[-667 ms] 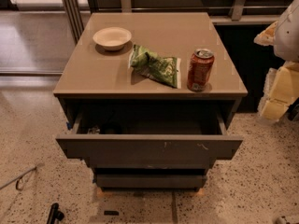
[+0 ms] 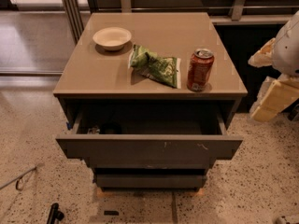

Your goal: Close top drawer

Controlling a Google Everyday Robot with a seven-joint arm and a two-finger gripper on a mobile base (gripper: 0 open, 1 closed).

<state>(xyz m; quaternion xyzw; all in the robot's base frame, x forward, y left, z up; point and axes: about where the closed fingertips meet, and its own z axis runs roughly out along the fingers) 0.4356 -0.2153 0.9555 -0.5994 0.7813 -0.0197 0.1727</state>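
The top drawer (image 2: 149, 147) is pulled out from under the tan cabinet top (image 2: 93, 73). Its wide dark front has small whitish scuffs right of centre. A few small items lie in its dark left inside. Two narrower dark drawer fronts (image 2: 150, 180) sit below it, pushed in. My gripper (image 2: 276, 97), on the white and cream arm, is at the right edge of the view. It is beside the cabinet's right side and apart from the drawer.
On the cabinet top stand a white bowl (image 2: 112, 37), a green chip bag (image 2: 154, 65) and a red soda can (image 2: 200, 70). A dark unit (image 2: 243, 50) stands behind on the right. Speckled floor surrounds the cabinet, with a black object (image 2: 53, 213) at the lower left.
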